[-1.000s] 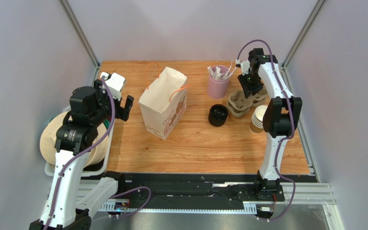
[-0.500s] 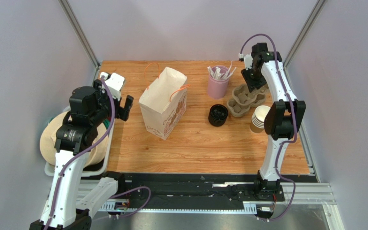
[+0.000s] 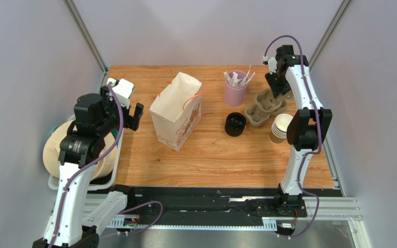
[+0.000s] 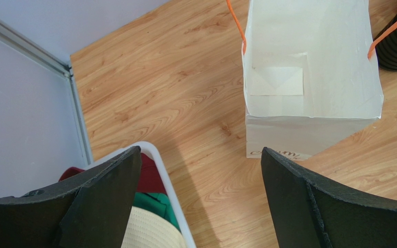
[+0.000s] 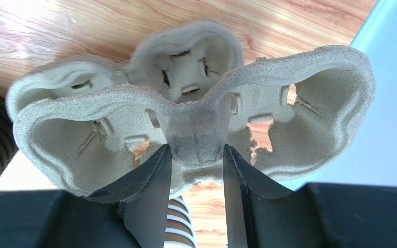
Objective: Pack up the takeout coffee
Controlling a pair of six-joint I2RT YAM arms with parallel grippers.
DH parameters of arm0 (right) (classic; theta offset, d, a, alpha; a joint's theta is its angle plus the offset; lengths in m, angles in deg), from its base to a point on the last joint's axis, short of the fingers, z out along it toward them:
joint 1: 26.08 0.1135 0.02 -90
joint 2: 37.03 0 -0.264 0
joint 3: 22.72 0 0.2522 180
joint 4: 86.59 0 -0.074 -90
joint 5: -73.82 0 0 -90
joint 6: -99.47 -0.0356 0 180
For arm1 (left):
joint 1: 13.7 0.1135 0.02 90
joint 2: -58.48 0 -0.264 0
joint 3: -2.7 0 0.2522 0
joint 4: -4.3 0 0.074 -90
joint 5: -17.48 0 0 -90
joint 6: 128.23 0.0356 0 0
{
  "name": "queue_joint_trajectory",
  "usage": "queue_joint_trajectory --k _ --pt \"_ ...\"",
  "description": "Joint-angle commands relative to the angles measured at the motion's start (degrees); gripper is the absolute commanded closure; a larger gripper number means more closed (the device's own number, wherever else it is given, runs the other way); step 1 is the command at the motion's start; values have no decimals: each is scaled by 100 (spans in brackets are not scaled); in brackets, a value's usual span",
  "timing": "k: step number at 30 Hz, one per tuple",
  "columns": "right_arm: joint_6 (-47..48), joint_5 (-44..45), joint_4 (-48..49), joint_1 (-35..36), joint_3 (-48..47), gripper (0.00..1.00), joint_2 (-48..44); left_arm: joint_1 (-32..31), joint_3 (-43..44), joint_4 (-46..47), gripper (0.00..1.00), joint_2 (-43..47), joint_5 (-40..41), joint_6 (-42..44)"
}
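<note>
The takeout coffee, a single brown cup with a black lid, does not show in any view. The white paper bag (image 3: 176,111) with orange handles stands open and upright at centre left; the left wrist view shows its inside (image 4: 309,77) empty. My right gripper (image 3: 274,87) is shut on the centre post of a grey pulp cup carrier (image 3: 265,106) and holds it tilted above the table at the back right. The right wrist view shows the fingers (image 5: 149,186) pinching that carrier (image 5: 195,93). My left gripper (image 3: 133,114) is open and empty, left of the bag, above the table's left edge (image 4: 200,201).
A stack of black lids (image 3: 235,124) sits right of the bag. A pink cup of white sticks (image 3: 235,90) stands behind it. A nested stack of brown cups (image 3: 279,127) is at the right edge. A white bin (image 4: 161,175) with a hat and cloths is at the left.
My right gripper has lifted the pulp carrier and carried it up toward the back right corner. The left arm has not moved.
</note>
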Motion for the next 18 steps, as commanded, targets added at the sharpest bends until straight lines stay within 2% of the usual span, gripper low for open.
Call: queue_joint_trajectory --k 1,15,18 --pt "-4 140 188 -179 -133 75 117 49 -2 183 5 33 -111 -99" --pt "-22 -35 294 -188 -18 75 284 75 -37 209 5 33 -155 -108" --pt "-30 -9 276 -188 -18 70 319 84 -19 209 5 24 -164 -117"
